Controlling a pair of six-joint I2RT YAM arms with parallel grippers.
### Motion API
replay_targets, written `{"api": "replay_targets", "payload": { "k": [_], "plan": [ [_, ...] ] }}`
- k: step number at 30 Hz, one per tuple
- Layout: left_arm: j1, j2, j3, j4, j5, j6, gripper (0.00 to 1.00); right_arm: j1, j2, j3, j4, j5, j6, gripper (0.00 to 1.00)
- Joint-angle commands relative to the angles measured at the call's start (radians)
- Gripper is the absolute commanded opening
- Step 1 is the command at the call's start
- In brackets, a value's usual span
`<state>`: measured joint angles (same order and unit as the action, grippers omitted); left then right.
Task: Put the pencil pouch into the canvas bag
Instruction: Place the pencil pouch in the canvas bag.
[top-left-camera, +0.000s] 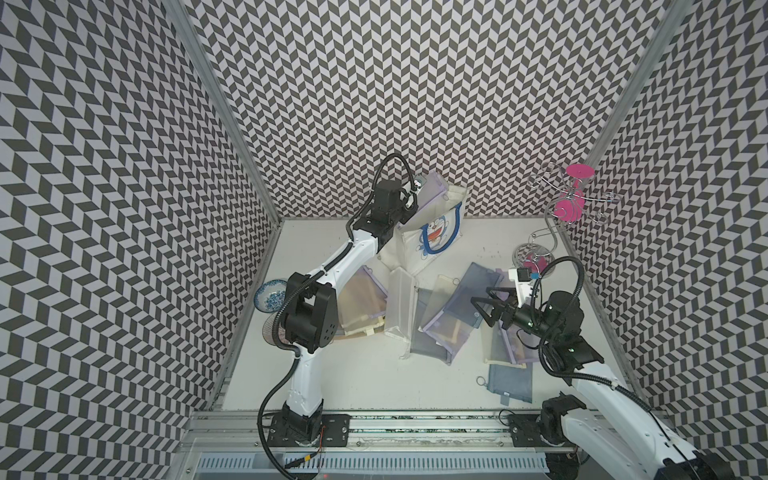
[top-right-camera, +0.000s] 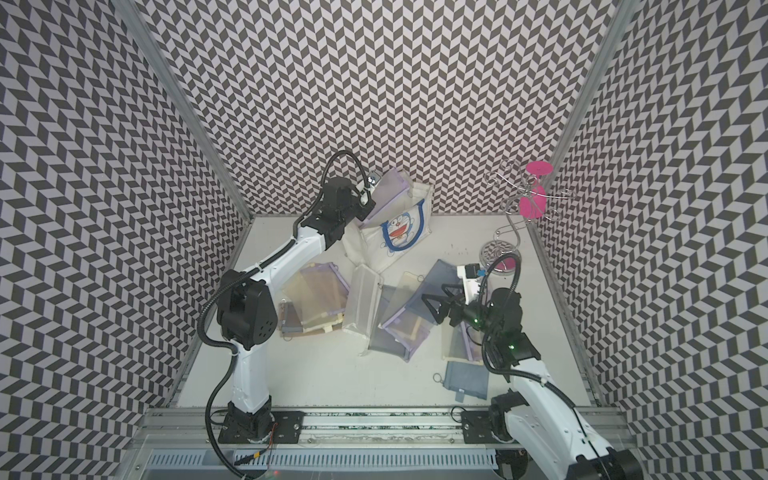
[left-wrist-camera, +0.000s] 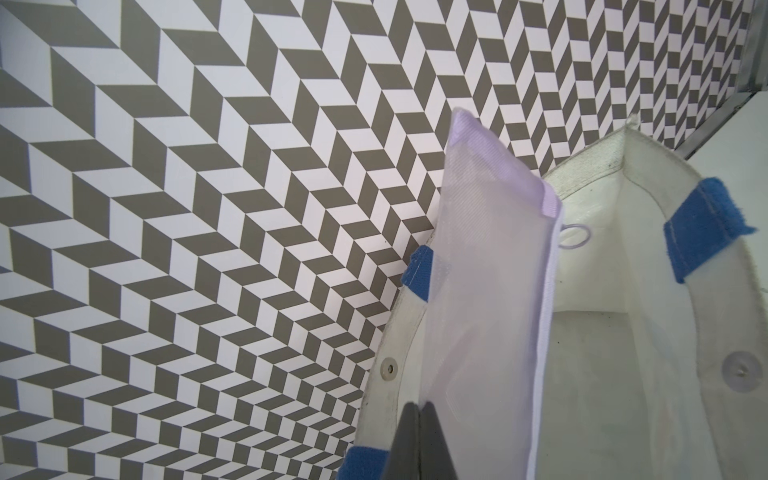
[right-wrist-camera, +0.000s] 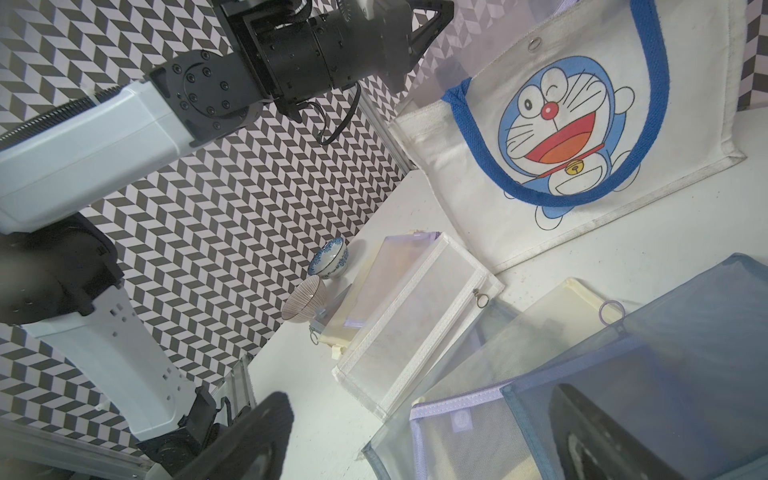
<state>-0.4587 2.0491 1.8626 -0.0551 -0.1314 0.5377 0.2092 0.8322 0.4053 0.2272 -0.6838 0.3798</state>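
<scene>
Left wrist view: left pincer (left-wrist-camera: 419, 409) grips the pencil pouch (left-wrist-camera: 490, 291) at the mouth of the canvas bag (left-wrist-camera: 615, 232), 12 o'clock on the desk (top-left-camera: 353, 374). Dropping it in is left to do; right pincer (top-left-camera: 481, 311) stands open.

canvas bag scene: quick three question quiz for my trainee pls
1. True or false: the left fingers are shut on a lilac pencil pouch.
2. Where is that pouch? A) dropped, lying flat B) held at the open mouth of the canvas bag C) fully out of sight inside it
3. Fill in: the right fingers stand ___.
Key: 1 true; 2 B; 3 open.
</scene>
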Motion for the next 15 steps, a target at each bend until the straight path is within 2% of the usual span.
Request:
{"api": "replay_targets", "payload": {
  "k": [1,4,7,8,12,15],
  "plan": [
    [-0.009,0.017,0.003,0.034,-0.065,0.0,0.04,0.007,-0.01,0.037,0.011,0.011,-0.025,0.97],
    [-0.023,0.008,0.009,0.033,-0.077,0.006,0.28,0.008,-0.009,0.038,0.01,0.015,-0.026,0.97],
    [-0.048,-0.008,0.025,0.02,-0.111,0.002,0.65,0.007,-0.009,0.042,0.002,0.018,-0.03,0.97],
    [-0.058,-0.015,0.032,0.011,-0.133,0.002,0.75,0.007,-0.011,0.045,-0.004,0.021,-0.033,0.97],
    [-0.119,-0.069,0.052,-0.048,-0.197,-0.031,0.8,0.006,-0.01,0.046,-0.006,0.029,-0.036,0.97],
    [-0.193,-0.133,0.07,-0.174,-0.222,-0.136,0.82,0.006,-0.005,0.044,0.0,0.033,-0.029,0.98]
  ]
}}
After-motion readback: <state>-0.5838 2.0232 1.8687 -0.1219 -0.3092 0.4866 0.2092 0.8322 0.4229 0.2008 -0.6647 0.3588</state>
